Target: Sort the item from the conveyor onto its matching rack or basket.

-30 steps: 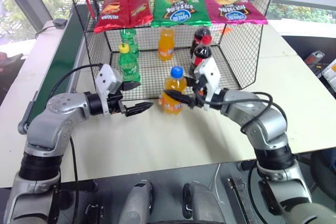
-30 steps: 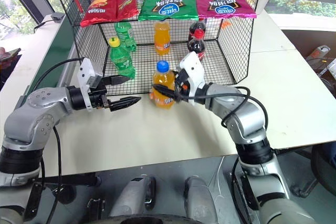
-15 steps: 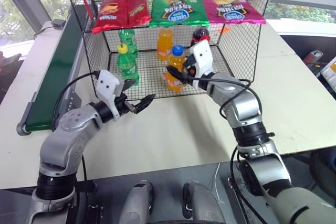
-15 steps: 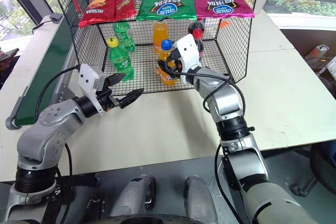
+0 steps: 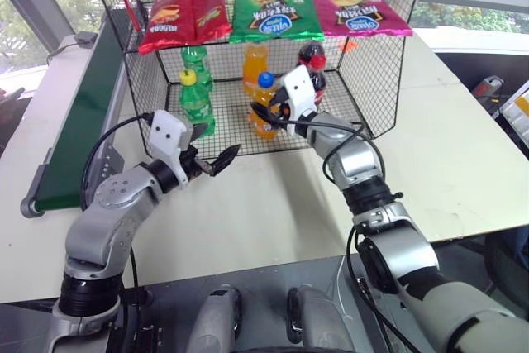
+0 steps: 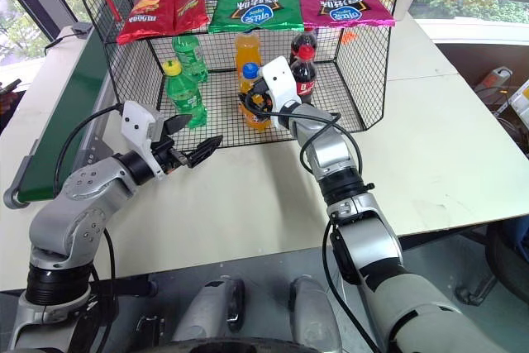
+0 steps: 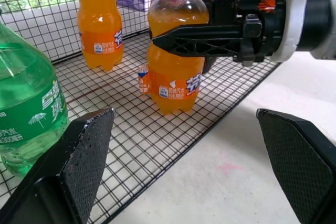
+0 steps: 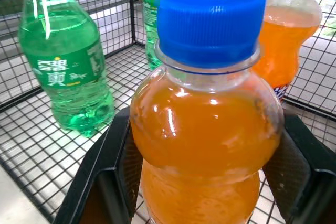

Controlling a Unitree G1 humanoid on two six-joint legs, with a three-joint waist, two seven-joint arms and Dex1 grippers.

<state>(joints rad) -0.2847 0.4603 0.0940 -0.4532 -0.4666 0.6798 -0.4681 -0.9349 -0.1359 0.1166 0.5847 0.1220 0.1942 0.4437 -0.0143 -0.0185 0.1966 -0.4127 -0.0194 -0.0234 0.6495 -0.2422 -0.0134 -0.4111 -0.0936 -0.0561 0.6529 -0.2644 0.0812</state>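
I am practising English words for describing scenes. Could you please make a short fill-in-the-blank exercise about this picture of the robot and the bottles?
1. The right gripper is shut on the orange soda bottle, whose cap is ____.
2. That bottle stands upright on the mesh floor of the black wire ____.
3. The left gripper hovers over the table with its fingers ____.
4. On the shelf above the bottles lie ____ chip bags.

Missing words: blue; basket; open; three
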